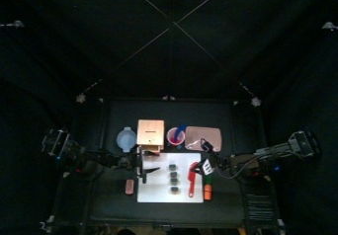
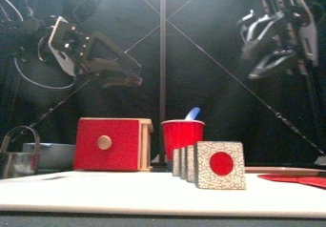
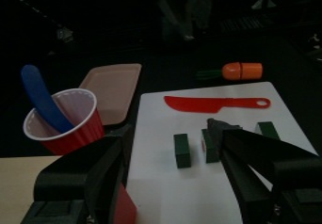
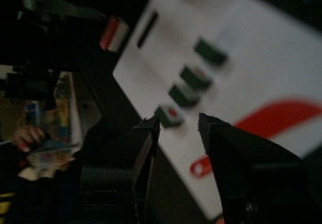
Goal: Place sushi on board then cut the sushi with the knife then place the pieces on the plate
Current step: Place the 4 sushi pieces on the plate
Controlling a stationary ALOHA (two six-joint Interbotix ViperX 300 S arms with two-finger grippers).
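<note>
White cutting board [image 3: 189, 124], dark green sushi pieces [image 2: 219, 165] with speckled white, red-centred faces, red knife [image 3: 208, 104], red cup [image 2: 182, 135], blue knife [image 2: 193, 113], pink tray [image 3: 111, 82].

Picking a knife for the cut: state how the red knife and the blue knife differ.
The red knife lies flat on the white board; the blue knife stands tilted in the red cup. The red knife shows whole; the blue knife's lower end is hidden in the cup. Neither is being held.

top view looks down from high above the small black table [image 1: 113, 209]. front view sits level at its front edge, close. both wrist views share the flat white cutting board [image 3: 189, 121], seen near.
</note>
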